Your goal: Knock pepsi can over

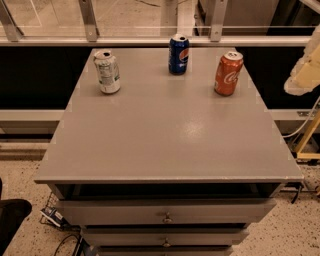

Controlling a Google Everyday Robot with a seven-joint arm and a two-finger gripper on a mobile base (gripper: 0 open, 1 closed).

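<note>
while the pepsi can (178, 54) stands up at the back of the grey drawer cabinet (165, 140), between a white-green can (107, 72) and a coca-cola can (228, 73), the gripper (304, 67) hangs far right, clenched or loose i cannot tell.

A grey cabinet (165, 140) fills the centre, its drawers (165, 212) at 6 o'clock, standing on speckled floor (295, 232) at 5 and 7 o'clock, with a metal rail (145, 41) and glass panels (55, 15) at 12 o'clock and soft light glinting off its top.
</note>
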